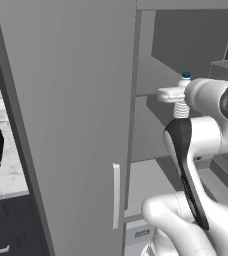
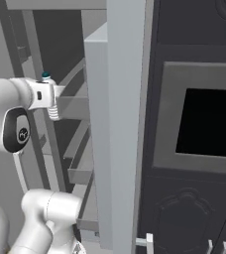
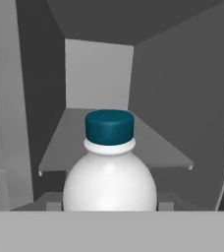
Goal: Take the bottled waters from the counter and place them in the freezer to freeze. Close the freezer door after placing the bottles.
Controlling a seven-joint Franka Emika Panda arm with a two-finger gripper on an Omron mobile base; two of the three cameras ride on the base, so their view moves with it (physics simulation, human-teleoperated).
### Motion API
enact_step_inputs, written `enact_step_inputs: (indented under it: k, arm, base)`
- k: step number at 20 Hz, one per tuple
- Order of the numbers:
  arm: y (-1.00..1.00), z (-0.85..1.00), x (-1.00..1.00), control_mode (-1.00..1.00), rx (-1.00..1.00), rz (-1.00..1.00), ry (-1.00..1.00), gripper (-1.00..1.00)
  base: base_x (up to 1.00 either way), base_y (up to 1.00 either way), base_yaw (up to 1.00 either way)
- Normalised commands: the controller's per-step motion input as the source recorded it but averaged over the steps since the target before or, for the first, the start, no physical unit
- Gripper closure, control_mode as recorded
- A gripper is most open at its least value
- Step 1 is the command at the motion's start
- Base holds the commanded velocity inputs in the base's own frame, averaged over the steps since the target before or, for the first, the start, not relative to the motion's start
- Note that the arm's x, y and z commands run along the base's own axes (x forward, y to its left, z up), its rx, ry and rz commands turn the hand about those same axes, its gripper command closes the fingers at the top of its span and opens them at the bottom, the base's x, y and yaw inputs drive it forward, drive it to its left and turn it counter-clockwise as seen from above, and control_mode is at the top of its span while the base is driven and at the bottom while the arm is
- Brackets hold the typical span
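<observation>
Hand view: bottle (image 3: 110,182) with dark teal cap (image 3: 109,127) close ahead, grey freezer shelf (image 3: 153,142) behind it.
Gripper (image 1: 178,102): clamped on the bottle, in front of the open freezer (image 1: 196,45).
Freezer door (image 1: 66,125): swung open.

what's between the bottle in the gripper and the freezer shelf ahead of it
Nothing visible. In the hand view the bottle with its teal cap faces a bare grey shelf straight ahead, with open space between. The freezer door stands swung open to the side, off that path.
</observation>
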Motion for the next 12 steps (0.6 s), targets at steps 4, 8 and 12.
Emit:
enact_step_inputs:
  k: [4, 8, 12]
  arm:
    - [0.00, 0.32, 0.00, -1.00, 0.01, 0.00, -0.04, 1.00]
    - [0.00, 0.35, 0.00, -1.00, 0.05, 0.00, 0.00, 1.00]
    - [0.00, 0.20, 0.11, -1.00, 0.07, 0.00, 0.00, 1.00]
  base:
    - [0.00, 0.00, 0.00]
    - [0.00, 0.00, 0.00]
    - [0.00, 0.00, 0.00]
